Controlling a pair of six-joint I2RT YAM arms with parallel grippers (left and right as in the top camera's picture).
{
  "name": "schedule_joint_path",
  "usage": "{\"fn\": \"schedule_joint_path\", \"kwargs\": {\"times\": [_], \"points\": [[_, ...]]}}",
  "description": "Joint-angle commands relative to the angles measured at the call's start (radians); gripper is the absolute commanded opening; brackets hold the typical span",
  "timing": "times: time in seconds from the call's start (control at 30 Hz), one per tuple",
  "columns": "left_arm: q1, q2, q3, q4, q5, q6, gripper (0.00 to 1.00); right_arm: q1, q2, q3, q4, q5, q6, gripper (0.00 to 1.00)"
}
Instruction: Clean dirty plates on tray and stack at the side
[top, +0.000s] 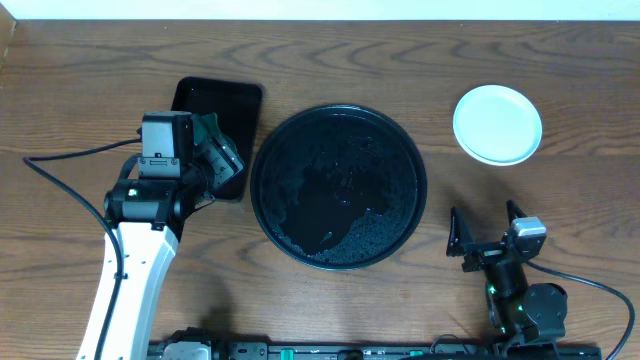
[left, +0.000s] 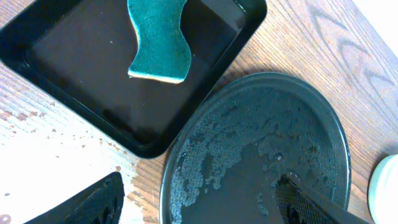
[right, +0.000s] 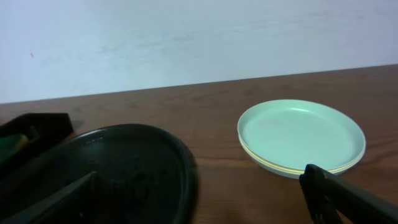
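The round black tray (top: 338, 186) lies mid-table, wet and with nothing on it. The plates (top: 497, 123) are stacked at the far right; the top one is pale mint and clean. In the right wrist view the plates (right: 301, 137) show a yellow rim sandwiched in the stack. My left gripper (top: 225, 152) hovers open over the near right part of the rectangular tray, nothing between its fingers. In the left wrist view the left gripper (left: 199, 199) spans the round tray's (left: 261, 149) rim. My right gripper (top: 485, 225) stands open and empty, in front of the stack.
A small rectangular black tray (top: 215, 105) sits left of the round one, with a teal wavy sponge (left: 159, 40) lying in it. Water spots mark the wood by it. Cables trail along the table's left and front right.
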Motion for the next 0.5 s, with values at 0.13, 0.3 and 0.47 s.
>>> {"fn": "schedule_joint_path", "kwargs": {"times": [0.13,0.3,0.47], "points": [[0.002,0.000,-0.001,-0.003,-0.002,0.010,0.79,-0.050,-0.007,-0.002,-0.006,0.018,-0.056,0.99],[0.002,0.000,-0.001,-0.003,-0.002,0.010,0.79,-0.061,-0.007,-0.002,-0.012,0.076,-0.183,0.99],[0.002,0.000,-0.001,-0.003,-0.002,0.010,0.79,-0.091,-0.007,-0.002,-0.012,0.098,-0.195,0.99]]}}
